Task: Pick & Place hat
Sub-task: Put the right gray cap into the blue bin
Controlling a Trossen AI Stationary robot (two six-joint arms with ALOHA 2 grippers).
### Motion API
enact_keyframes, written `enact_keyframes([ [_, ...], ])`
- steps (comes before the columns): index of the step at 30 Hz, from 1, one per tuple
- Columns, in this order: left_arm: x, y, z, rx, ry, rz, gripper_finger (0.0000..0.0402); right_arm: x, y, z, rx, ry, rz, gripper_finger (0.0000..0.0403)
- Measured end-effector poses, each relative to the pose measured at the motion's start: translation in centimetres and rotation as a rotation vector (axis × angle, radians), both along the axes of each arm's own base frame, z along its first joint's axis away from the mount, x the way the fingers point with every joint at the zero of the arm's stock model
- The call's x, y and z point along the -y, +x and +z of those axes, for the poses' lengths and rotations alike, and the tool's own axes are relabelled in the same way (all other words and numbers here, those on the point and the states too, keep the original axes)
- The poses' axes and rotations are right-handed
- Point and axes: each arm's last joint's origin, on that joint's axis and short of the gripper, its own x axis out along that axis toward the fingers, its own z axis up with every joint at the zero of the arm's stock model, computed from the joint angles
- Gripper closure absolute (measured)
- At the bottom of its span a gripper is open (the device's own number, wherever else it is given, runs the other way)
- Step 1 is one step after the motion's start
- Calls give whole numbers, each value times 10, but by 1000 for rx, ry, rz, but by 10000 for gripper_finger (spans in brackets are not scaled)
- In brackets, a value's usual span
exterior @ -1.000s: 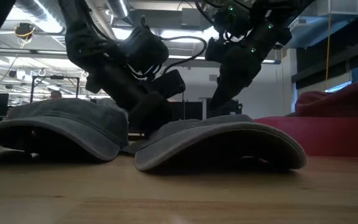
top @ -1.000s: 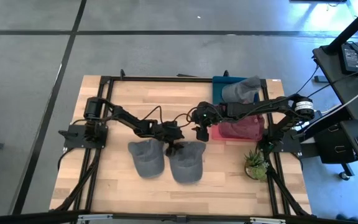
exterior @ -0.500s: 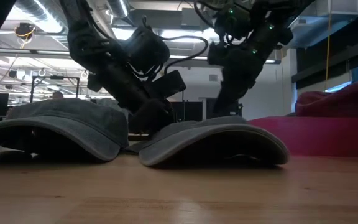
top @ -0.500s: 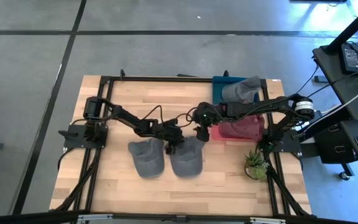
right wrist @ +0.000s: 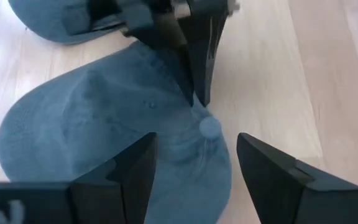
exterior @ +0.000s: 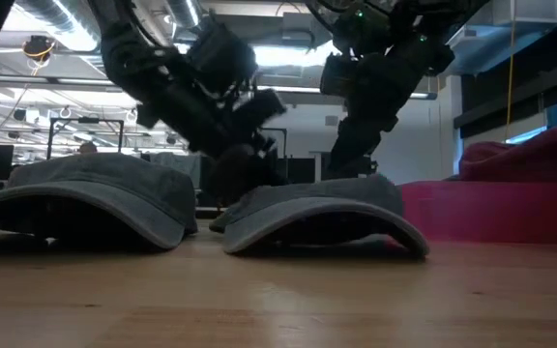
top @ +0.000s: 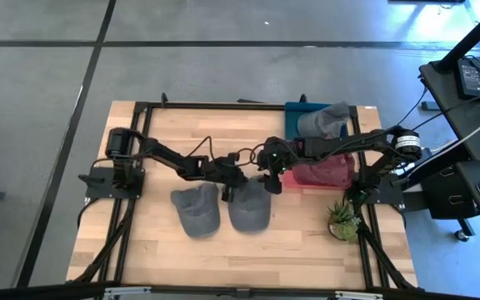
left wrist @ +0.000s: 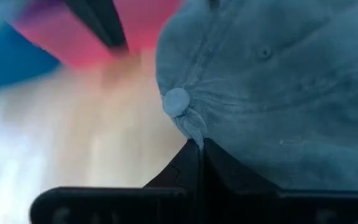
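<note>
Two grey hats lie on the wooden table: one (top: 196, 210) to the left, one (top: 250, 208) beside it on the right. My left gripper (top: 232, 191) is shut on the right hat's crown (left wrist: 272, 93), close to its top button (left wrist: 177, 101). The right hat (exterior: 322, 208) rests on its brim edge. My right gripper (right wrist: 194, 171) hovers open just above that crown, a finger on either side of the button (right wrist: 210, 127), touching nothing that I can see. My left gripper pinches a small fold of the crown cloth (left wrist: 192, 129) right beside the top button, between its two shut fingers (right wrist: 197, 81). The fingers slant down from above and from the table's left. The hat stays on the table, its crown puckered toward the fingers.
A red cloth heap (top: 322, 172) lies right of the hats, under the right arm. A blue bin (top: 300, 108) with another grey hat (top: 325, 120) stands at the far right. A small potted plant (top: 342, 221) is near the right edge.
My left gripper has shut on the right hat's crown and drawn back a little toward the table's far edge. The hat has slid that way with it, its brim pulling away from the near edge. The left hat has stayed put.
</note>
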Motion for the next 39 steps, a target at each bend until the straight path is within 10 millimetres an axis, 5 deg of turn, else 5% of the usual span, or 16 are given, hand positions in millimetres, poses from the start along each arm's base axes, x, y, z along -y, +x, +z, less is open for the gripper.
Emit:
enact_keyframes([
  [14, 3, 0, 42, 172, 134, 4, 395, -2, 3, 3, 49, 83, 42, 195],
  [24, 4, 1, 43, 183, 132, -1, 392, -2, 2, 3, 40, 97, 45, 356],
  [34, 4, 1, 43, 183, 131, 18, 389, -2, 2, 3, 33, 95, 8, 356],
  [39, 5, -2, 50, 198, 128, 46, 356, -1, 2, 6, 34, 104, 5, 356],
])
